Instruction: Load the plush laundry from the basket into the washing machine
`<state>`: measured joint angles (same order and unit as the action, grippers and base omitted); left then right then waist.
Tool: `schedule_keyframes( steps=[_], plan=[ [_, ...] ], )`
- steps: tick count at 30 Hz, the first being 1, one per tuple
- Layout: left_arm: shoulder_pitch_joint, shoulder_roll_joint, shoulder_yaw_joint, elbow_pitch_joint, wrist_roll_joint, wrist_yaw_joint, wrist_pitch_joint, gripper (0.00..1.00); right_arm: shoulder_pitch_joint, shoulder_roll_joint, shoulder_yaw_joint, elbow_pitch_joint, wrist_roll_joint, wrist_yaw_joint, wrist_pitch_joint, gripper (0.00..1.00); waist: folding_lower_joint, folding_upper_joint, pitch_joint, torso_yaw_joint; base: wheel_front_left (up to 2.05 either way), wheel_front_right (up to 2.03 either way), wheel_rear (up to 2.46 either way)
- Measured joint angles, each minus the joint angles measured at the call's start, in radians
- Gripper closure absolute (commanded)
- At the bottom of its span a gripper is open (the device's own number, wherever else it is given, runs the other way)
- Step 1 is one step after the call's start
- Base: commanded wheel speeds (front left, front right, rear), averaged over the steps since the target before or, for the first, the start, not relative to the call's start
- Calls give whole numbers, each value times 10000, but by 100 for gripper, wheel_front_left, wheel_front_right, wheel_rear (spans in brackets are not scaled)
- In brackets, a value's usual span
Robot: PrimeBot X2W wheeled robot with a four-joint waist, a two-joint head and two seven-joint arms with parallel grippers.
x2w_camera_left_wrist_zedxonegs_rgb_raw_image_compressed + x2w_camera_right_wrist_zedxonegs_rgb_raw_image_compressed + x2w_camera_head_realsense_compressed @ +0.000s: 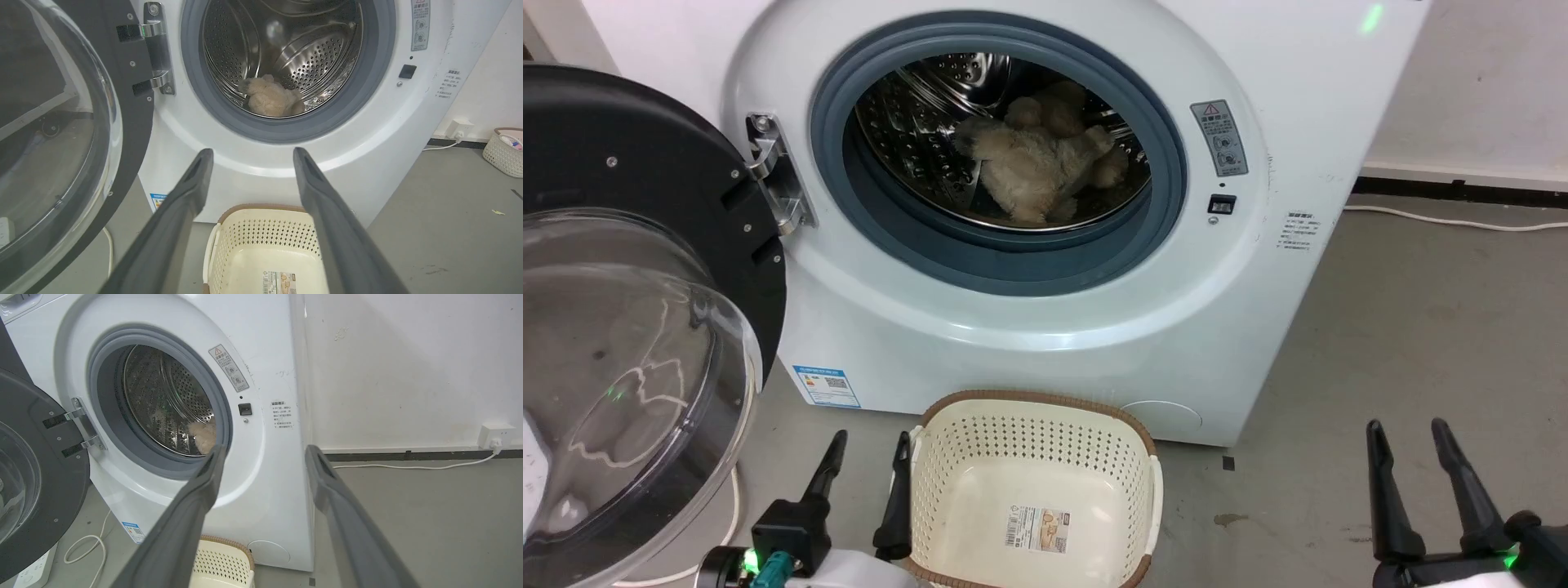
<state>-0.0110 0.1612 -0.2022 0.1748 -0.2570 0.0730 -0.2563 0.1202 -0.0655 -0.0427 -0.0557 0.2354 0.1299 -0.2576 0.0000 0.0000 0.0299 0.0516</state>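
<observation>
Item: plush laundry [1037,167], cream-beige, shaggy, one piece. Location: on the drum floor inside the washing machine [1013,327], behind the grey gasket; the basket [1037,398] on the floor in front holds just its label. Handling, as judged: light, soft, compressible, not fragile; long fur may slip from a shallow pinch, so take it across the torso or at a limb root, biting into the stuffing. Left gripper [870,439]: fingers spread, nothing held, beside the basket. Right gripper [1406,425]: fingers spread, nothing held. Door [645,163]: swung wide
</observation>
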Motion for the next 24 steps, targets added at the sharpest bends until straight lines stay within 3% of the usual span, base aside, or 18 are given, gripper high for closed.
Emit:
schedule_keyframes(
  steps=[5,6,24],
  plan=[
    [0,-261,100,-40,334,-282,0,0,58,29,40,169,-27,0,0,0,0,0,26,15,0,0,0],
    [0,-299,117,-38,360,-347,0,100,58,31,40,198,-54,0,2,100,1,0,28,16,0,0,0],
    [-1,-345,263,-144,510,-382,270,100,30,31,73,209,-230,0,244,100,1,0,-7,-40,0,0,0]
  ],
)
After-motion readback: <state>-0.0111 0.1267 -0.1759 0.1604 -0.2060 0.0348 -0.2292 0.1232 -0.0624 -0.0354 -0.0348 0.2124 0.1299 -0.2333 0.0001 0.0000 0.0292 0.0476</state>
